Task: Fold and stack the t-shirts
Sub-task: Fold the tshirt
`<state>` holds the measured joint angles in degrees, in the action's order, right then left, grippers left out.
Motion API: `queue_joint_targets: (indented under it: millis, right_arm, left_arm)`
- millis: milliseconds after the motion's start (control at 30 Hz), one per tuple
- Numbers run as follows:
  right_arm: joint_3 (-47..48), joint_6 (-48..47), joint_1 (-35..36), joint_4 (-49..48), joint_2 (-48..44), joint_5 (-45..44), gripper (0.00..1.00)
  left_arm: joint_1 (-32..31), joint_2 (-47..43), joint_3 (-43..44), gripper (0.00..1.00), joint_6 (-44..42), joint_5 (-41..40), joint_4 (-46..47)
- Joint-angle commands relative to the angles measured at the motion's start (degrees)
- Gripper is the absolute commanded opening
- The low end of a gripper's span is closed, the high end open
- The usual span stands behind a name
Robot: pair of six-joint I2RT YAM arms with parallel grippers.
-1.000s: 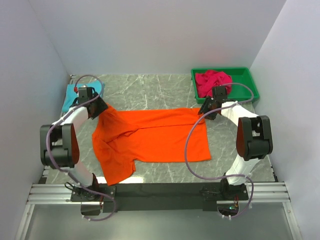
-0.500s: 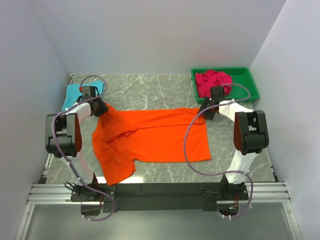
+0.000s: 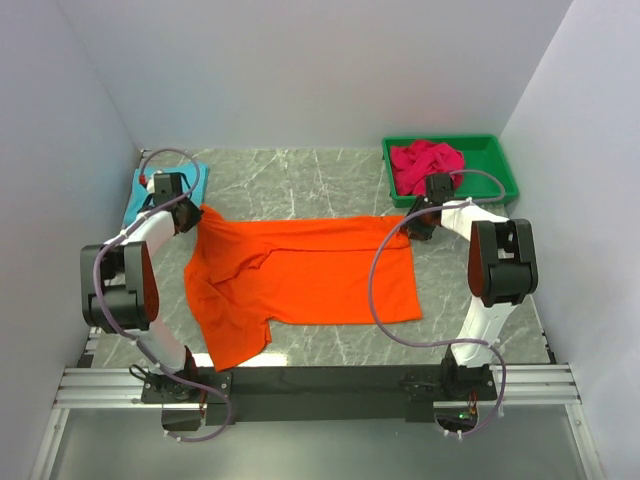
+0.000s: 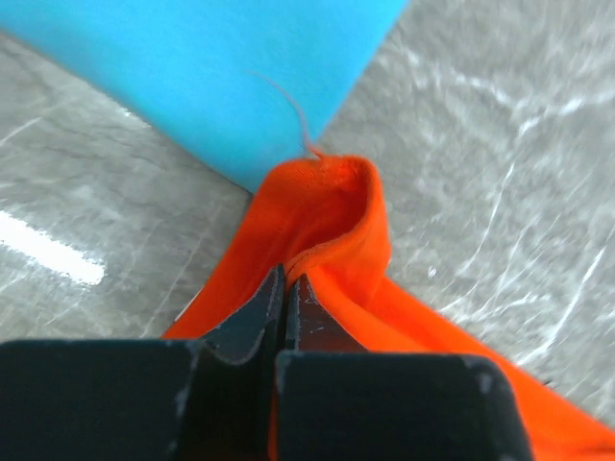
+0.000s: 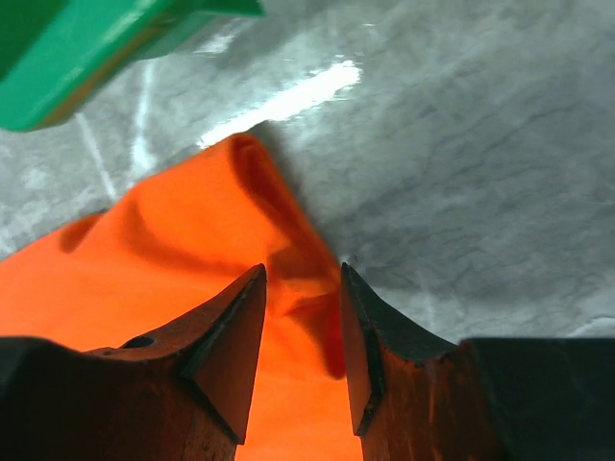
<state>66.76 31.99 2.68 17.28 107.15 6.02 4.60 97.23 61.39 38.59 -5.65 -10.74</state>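
Observation:
The orange t-shirt [image 3: 300, 275] lies spread across the middle of the table, one sleeve hanging toward the near left. My left gripper [image 4: 288, 283] is shut on its far-left corner [image 4: 336, 206], right beside the folded turquoise t-shirt [image 4: 211, 67] at the back left [image 3: 140, 190]. My right gripper [image 5: 303, 274] stands open over the shirt's far-right corner [image 5: 163, 250], with a raised fold of orange cloth between its jaws. The crimson t-shirt [image 3: 425, 163] lies crumpled in the green bin.
The green bin [image 3: 500, 170] sits at the back right, its corner [image 5: 86, 48] close above my right gripper. White walls close in the table on the left, back and right. Bare marble [image 3: 300, 175] shows behind the orange shirt.
My left gripper has closed on the orange shirt's corner and drawn it slightly toward the turquoise shirt. The right jaws have narrowed a little around the cloth fold.

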Motion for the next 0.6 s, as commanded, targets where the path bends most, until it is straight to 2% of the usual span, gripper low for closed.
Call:
queue_joint_targets:
  millis: [0,100,300,400,467,500,567]
  right_arm:
    - [1.35,0.36,-0.83,1.53,1.21,-1.54,0.44]
    - [1.35,0.44,-1.1,1.71,1.39,-1.19,0.44]
    - [1.44,0.1,-1.18,1.71,1.04,-0.4,0.43]
    - [0.83,-0.52,-1.18,0.39,-0.62,1.0,0.44]
    - [1.0,-1.13,-1.1,0.3,-2.2,1.27,0.45]
    - [1.09,-1.31,-1.18,0.39,-2.56,1.27,0.45]
    - [1.35,-1.66,-0.92,0.48,-3.87,1.19,0.45]
  left_arm:
    - [1.55,-1.79,-1.8,0.01,4.65,-2.26,3.1]
    - [1.99,0.06,-1.97,0.01,6.84,-0.42,2.75]
    - [2.43,-1.69,-6.36,0.01,10.45,3.09,4.06]
    - [2.34,-2.92,-7.68,0.15,9.75,4.42,4.86]
    - [2.34,-4.49,-7.68,0.27,8.62,4.42,4.59]
    - [2.34,-5.11,-7.77,0.38,8.0,3.64,4.85]
    - [2.43,-6.08,-7.51,0.48,5.64,2.84,5.47]
